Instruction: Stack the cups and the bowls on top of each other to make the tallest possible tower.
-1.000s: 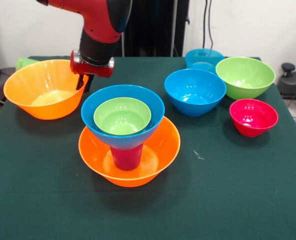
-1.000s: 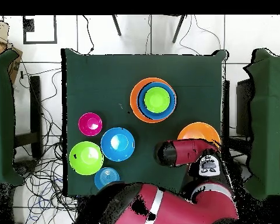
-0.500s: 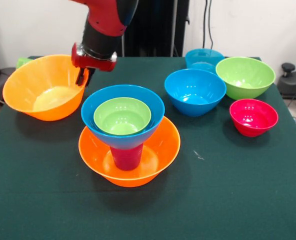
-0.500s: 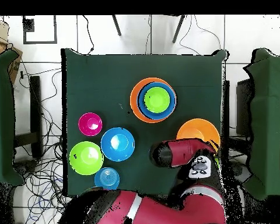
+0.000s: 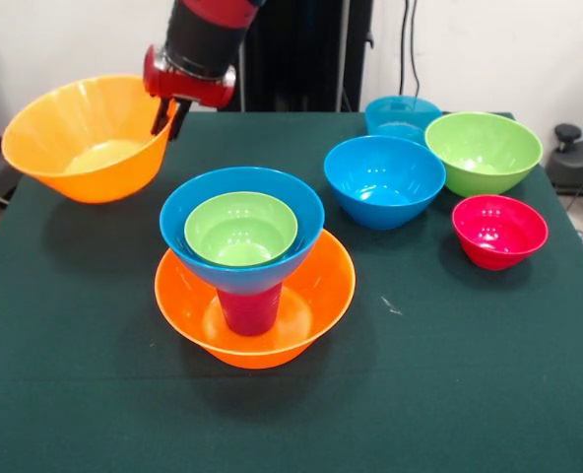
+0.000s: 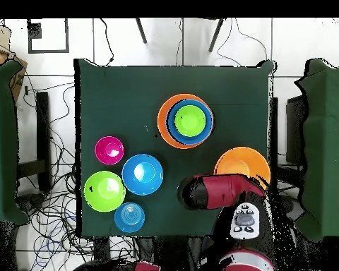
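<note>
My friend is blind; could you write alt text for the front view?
A red and black gripper holds a large orange plastic bowl by its rim, lifted above the green table, beside a tower of nested bowls.

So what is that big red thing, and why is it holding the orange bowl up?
It is a robot arm, and its hand is pinching the rim of an orange bowl, which hangs tilted above the green table. One picture looks across the table; the other looks straight down from the ceiling. In the middle stands a tower: another orange bowl, a purple-red cup upright in it, a blue bowl on the cup, and a green bowl inside that. To the side wait two blue bowls, a green bowl and a small pink one. The robot is trying to build the tallest tower.
</note>
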Controlling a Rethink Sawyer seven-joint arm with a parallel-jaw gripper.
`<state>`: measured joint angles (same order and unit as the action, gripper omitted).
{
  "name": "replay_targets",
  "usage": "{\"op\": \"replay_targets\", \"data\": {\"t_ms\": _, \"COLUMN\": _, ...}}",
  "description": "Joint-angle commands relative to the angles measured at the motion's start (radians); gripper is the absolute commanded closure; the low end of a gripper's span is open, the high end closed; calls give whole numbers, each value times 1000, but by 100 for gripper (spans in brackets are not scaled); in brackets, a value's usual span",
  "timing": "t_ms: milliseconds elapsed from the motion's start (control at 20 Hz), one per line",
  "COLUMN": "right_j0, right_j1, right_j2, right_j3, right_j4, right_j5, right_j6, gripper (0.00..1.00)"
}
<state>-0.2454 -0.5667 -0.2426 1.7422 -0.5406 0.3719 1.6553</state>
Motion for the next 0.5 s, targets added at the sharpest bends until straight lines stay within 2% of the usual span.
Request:
{"op": "replay_targets", "data": {"t_ms": 50, "right_j0": 16, "right_j1": -62, "right_j2": 56, "right_j3": 55, "right_j4": 0, "right_j5": 105, "right_j6": 22, "gripper": 100}}
{"op": "replay_targets", "data": {"t_ms": 500, "right_j0": 43, "right_j1": -147, "right_j2": 38, "right_j3": 64, "right_j4": 3, "right_j5": 193, "right_j6": 4, "gripper": 100}}
